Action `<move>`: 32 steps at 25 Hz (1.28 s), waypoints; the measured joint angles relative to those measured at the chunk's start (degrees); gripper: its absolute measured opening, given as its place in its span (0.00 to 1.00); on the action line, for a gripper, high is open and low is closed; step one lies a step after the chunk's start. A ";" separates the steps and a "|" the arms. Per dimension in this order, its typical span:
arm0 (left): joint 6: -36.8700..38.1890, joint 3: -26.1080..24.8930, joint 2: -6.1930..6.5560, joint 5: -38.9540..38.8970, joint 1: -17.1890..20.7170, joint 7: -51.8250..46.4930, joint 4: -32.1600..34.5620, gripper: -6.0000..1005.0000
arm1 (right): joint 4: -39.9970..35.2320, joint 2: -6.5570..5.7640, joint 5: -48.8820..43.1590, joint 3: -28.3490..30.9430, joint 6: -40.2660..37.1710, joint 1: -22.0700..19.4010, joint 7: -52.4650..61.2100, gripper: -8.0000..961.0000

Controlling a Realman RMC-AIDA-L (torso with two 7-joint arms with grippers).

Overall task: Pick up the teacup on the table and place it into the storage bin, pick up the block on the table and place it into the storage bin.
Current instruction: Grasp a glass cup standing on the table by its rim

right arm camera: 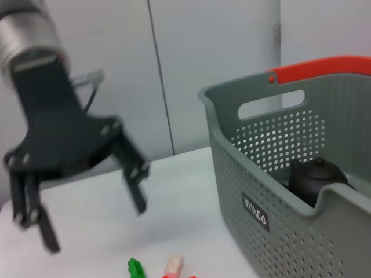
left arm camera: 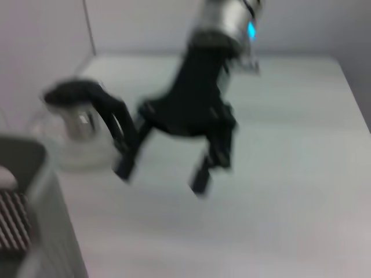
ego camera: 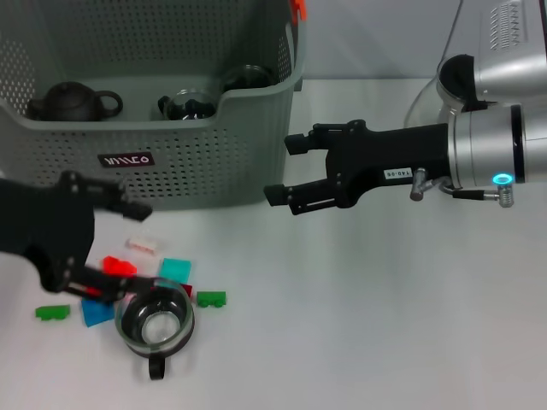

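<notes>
White table [ego camera: 359, 325]: glass teacup [ego camera: 155, 323], light, slick, breakable; best taken at its rim. My left gripper [ego camera: 115, 248] hovers spread above it; right gripper [ego camera: 286, 171] idle, open.

the left gripper [ego camera: 120, 248] hangs low on the left with its fingers wide apart. the right gripper [ego camera: 282, 169] reaches in from the right, fingers apart too.

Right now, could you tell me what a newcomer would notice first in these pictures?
The big grey-green basket at the back left, with a dark teapot inside. In front of it, a glass cup sits among small coloured blocks, with the left gripper open above them. The right gripper hangs open beside the basket.
</notes>
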 joint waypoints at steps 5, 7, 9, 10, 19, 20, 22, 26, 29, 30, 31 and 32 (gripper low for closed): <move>-0.47 3.28 -2.33 9.90 0.94 4.47 4.32 0.82 | 1.96 0.10 0.01 0.33 -0.07 0.49 -0.24 0.95; -0.84 4.48 -3.89 13.80 1.20 6.77 6.19 0.82 | 2.71 0.11 -0.27 -0.12 -1.17 0.83 -0.32 0.95; -1.83 6.24 -5.20 17.79 1.71 9.40 7.82 0.82 | 2.99 0.10 -0.38 -0.83 -2.53 0.90 -0.52 0.95; -2.56 7.74 -5.48 19.07 2.11 10.09 8.24 0.82 | 3.00 0.09 -0.41 -1.51 -3.07 0.91 -0.55 0.95; -7.90 21.15 -5.66 25.38 4.11 9.76 7.78 0.82 | 4.36 0.15 -4.99 -4.97 -2.97 2.71 2.06 0.95; -8.17 22.06 -5.66 25.93 4.18 9.64 7.63 0.82 | 4.68 0.14 -5.30 -4.99 -2.96 3.05 2.40 0.95; -8.38 23.52 -5.67 26.50 4.24 9.61 7.20 0.82 | 5.20 0.11 -5.48 -5.01 -2.86 3.61 2.75 0.95; -8.94 26.23 -5.67 27.75 4.05 9.61 5.86 0.82 | 5.37 0.10 -5.50 -4.78 -2.25 3.89 3.27 0.95; -9.72 28.17 -5.68 28.48 4.15 9.59 5.49 0.82 | 5.39 0.15 -5.36 -4.56 -1.92 3.99 3.70 0.95; -10.04 28.76 -5.68 28.52 4.19 9.57 5.43 0.82 | 5.40 0.16 -5.29 -4.51 -1.73 3.99 3.79 0.95; -10.49 29.29 -5.69 28.54 4.19 9.57 5.38 0.82 | 5.41 0.17 -5.26 -4.47 -1.58 3.98 3.81 0.95; -10.95 29.64 -5.69 28.55 4.20 9.58 5.31 0.82 | 5.42 0.17 -5.22 -4.43 -1.39 3.96 3.81 0.95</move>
